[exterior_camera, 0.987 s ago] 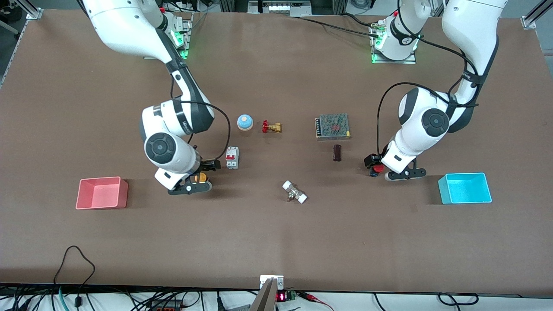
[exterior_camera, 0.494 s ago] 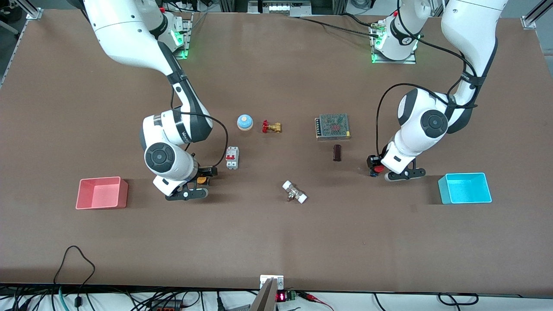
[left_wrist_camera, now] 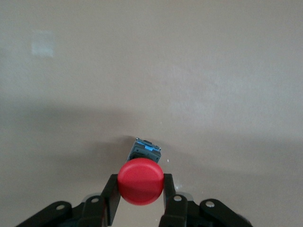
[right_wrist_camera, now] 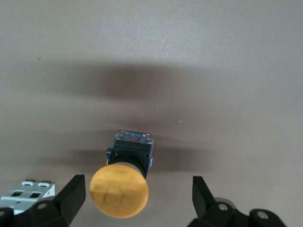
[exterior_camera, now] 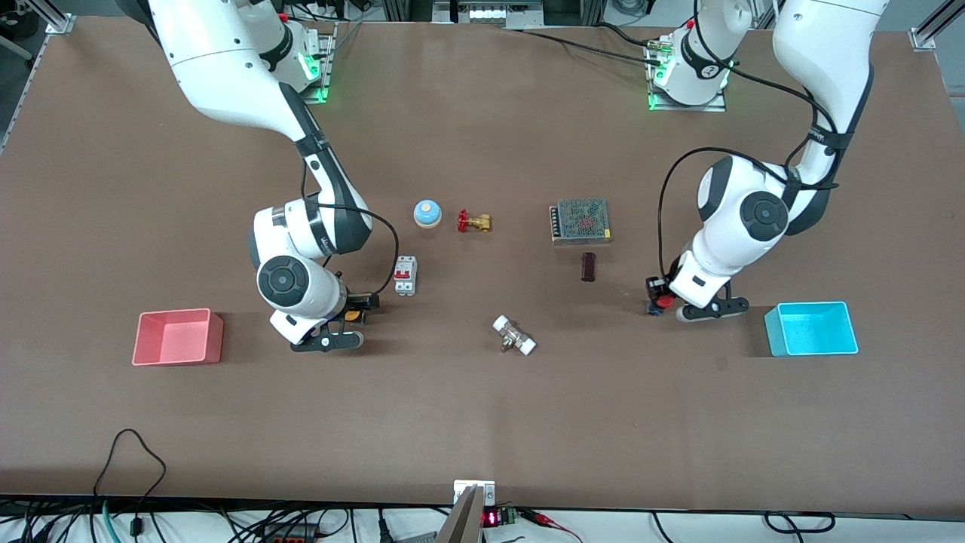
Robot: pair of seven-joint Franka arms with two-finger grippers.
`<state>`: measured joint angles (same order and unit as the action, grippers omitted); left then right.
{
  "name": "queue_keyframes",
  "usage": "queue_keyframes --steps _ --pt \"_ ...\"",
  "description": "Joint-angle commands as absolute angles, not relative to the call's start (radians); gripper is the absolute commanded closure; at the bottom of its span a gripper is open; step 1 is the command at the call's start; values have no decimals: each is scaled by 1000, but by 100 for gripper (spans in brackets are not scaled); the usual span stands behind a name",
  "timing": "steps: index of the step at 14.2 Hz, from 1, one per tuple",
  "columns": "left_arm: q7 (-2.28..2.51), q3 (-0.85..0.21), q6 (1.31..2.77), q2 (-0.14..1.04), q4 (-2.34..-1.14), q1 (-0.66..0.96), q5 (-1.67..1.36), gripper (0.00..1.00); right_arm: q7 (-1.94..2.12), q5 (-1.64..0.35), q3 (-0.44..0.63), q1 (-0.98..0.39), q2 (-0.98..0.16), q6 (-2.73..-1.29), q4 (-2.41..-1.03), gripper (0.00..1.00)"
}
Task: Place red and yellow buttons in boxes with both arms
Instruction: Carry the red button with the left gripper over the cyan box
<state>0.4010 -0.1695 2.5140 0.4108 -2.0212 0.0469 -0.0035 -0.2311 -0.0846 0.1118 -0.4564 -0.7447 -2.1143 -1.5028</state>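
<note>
- Only my right arm has crept lower since a second ago.
- My left gripper [left_wrist_camera: 140, 198] is clamped on the round red-capped push-button [left_wrist_camera: 140, 181], near the cyan plastic bin [exterior_camera: 812, 329].
- My right gripper [right_wrist_camera: 137, 196] stands spread around the yellow-orange-capped push-button [right_wrist_camera: 119, 190], off-centre; closing could tip it short of the pink-red plastic bin [exterior_camera: 178, 336].

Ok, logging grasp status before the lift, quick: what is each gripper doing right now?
Left gripper: shut on the red button.
Right gripper: open, fingers either side of the yellow button, not gripping.
</note>
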Motion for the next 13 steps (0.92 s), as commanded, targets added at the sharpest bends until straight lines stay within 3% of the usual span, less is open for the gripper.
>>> queue_keyframes --steps 1,5,8,9,10,13 --pt "376 -164 2439 390 -1965 11 9 77 -244 -87 109 -453 -756 -2135 -1480 0" --pt "252 -164 2242 397 -1820 -70 9 77 -250 -86 109 -454 -765 -2141 -1480 0" --pt "149 -164 2198 397 -1764 -141 9 77 -249 -86 109 -451 -772 -2146 -1480 2" --pt "111 -164 2192 397 -1760 -165 9 77 -247 -86 109 -449 -773 -2149 -1480 13" --pt "62 -164 2189 397 -1753 -195 9 77 -247 -86 109 -448 -775 -2149 -1480 17" --pt "-66 -164 2184 399 -1749 -259 9 77 -239 -86 109 -443 -773 -2148 -1480 49"
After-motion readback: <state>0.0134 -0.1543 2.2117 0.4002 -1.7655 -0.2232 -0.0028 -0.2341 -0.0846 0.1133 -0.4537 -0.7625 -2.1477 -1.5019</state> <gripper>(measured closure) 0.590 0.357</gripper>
